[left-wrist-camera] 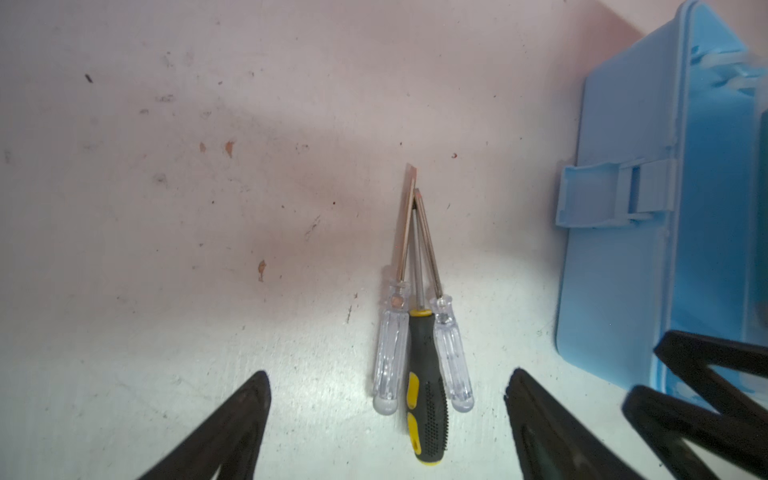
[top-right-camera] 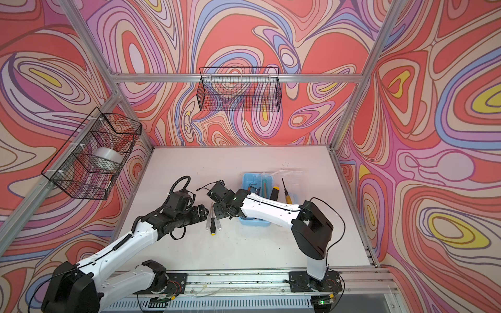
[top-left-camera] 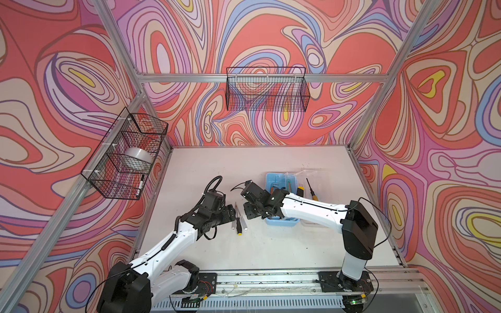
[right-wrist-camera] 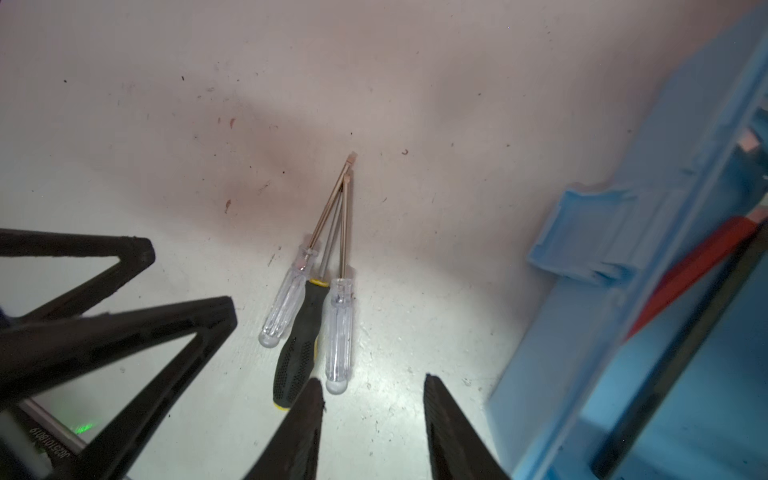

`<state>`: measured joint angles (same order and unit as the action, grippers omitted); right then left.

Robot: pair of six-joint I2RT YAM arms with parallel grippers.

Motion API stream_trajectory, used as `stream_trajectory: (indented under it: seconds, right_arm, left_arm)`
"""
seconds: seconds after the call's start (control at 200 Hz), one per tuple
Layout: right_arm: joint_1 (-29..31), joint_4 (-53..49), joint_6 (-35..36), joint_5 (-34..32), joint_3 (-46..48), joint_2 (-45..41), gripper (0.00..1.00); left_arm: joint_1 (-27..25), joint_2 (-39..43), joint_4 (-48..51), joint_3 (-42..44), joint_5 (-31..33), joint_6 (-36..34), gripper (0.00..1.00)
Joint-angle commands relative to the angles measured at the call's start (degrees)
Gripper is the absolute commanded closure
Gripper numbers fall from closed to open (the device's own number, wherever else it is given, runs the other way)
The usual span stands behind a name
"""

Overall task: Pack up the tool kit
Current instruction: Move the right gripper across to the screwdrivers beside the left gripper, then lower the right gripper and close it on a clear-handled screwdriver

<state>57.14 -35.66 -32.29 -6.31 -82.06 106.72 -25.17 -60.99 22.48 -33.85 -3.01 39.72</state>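
Note:
Three small screwdrivers lie side by side on the white table, two with clear handles and one black-and-yellow. My left gripper hovers open, its jaws wide on either side of the handle ends. Close on the other side, my right gripper is partly open with the end of a clear handle showing between its fingers, one fingertip beside the black handle. The light-blue tool kit stands open just right of the screwdrivers, with hex keys and a utility knife inside. Its clear lid is laid back.
An orange-handled screwdriver rests on the clear lid. A black wire basket on the left wall holds a tape roll and a marker. Another wire basket hangs on the back wall. My right forearm crosses over the case.

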Motion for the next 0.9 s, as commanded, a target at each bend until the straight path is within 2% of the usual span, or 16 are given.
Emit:
stream_trajectory:
  seconds: [0.0,0.361,0.501,0.686,0.896]
  right_arm:
    - [1.1,1.9,-1.1,1.5,-0.6,2.9,0.57]
    - [1.7,2.4,-0.7,2.7,-1.8,8.5,0.58]
    - [1.7,2.5,-0.1,3.1,-2.0,9.3,0.62]
    - [1.7,2.3,0.5,3.2,-2.7,10.9,0.63]
    - [1.7,2.3,0.5,3.3,-3.5,12.1,0.69]
  left_arm:
    - [0.1,2.1,2.9,1.4,0.5,1.2,0.11]
    - [1.1,4.2,2.4,3.7,-1.4,2.3,0.14]
    - [1.3,4.7,1.1,6.6,-1.8,3.1,0.14]
    - [1.5,3.8,-0.1,6.8,-2.5,3.4,0.12]
    - [2.0,3.3,-0.2,6.0,-3.0,2.7,0.12]
